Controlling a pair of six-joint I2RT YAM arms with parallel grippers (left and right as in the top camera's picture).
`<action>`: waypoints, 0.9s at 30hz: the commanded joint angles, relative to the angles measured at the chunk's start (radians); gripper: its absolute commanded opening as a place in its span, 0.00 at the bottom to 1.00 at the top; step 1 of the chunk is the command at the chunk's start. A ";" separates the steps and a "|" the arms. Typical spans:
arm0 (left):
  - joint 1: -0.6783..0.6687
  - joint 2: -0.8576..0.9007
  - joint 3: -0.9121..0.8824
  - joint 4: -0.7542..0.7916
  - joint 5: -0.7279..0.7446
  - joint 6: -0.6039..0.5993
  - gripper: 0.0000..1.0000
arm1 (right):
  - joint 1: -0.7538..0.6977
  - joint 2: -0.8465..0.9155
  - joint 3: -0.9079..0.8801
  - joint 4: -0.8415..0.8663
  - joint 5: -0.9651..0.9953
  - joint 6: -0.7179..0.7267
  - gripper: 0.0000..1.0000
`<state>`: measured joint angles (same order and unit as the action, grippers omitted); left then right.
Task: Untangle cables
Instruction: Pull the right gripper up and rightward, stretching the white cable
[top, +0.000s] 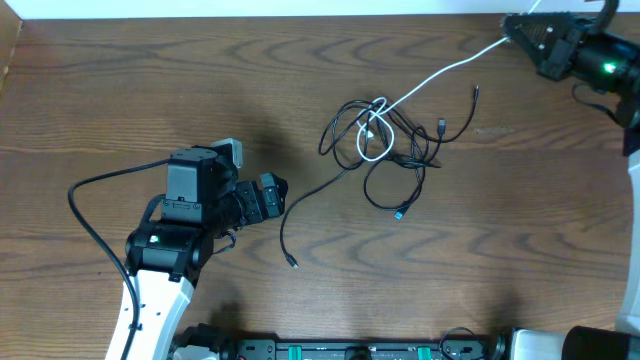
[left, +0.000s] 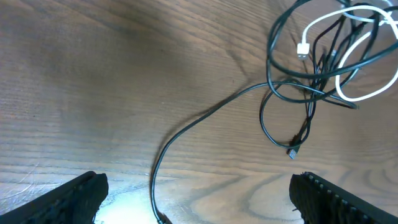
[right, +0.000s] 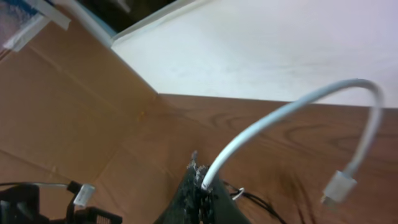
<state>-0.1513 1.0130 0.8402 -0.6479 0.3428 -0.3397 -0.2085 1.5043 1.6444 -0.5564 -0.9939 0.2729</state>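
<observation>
Presently the task is sitting at an early stage. Cables (top: 385, 140): several black cords and one white cable (top: 450, 68) are lying knotted together on the tabletop (top: 120, 80). Right hand (top: 514, 27), up and right of the knot, is clamping the white cable near its plug end, the cord stretching back into the knot. Left hand (top: 280, 192), left of the knot, is hanging open and empty. One black tail (top: 290, 250) is trailing below-left of the knot. No cord is lying separate yet.

left arm (top: 160, 245): black housing, white link, green LED, black cable | right arm (top: 590, 55): black, green LED | left gripper (top: 280, 197): black
</observation>
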 joint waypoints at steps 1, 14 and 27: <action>0.004 0.001 0.021 -0.002 0.008 0.006 0.98 | -0.022 -0.010 0.094 0.006 -0.005 -0.019 0.01; 0.004 0.001 0.021 -0.002 0.008 0.006 0.98 | -0.027 -0.003 0.204 -0.081 0.064 -0.060 0.01; 0.004 0.001 0.021 -0.002 0.008 0.006 0.98 | -0.026 0.014 0.204 -0.261 0.111 -0.178 0.01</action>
<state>-0.1513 1.0130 0.8402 -0.6479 0.3428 -0.3397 -0.2279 1.5146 1.8343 -0.7967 -0.8997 0.1547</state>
